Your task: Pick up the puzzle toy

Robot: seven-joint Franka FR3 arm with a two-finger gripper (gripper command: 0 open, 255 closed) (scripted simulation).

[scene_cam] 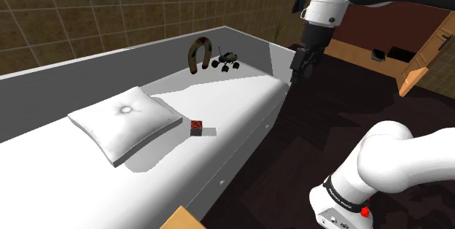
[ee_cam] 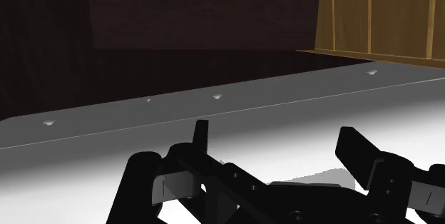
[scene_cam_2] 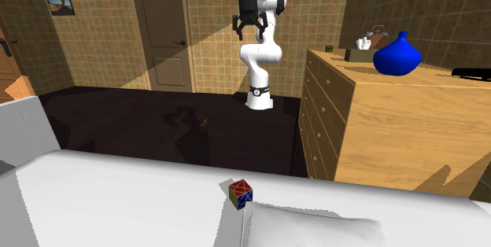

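My fingers point(ee_cam: 356, 151) spread & empty, well apart from pillow point(scene_cam: 125, 122); puzzle toy point(scene_cam: 197, 127) on bed point(scene_cam: 233, 100) just beside pillow; risk: on approach I clip pillow or nudge toy away, bc it's small & bedding prob. soft.

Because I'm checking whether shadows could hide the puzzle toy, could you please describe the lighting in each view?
Shoulder view: the puzzle toy sits lit on the white bed, its small shadow toward that view's right; the pillow shades the bed beside it. Second exterior view: a bright wedge crosses the door. Wrist view: the floor is dim.
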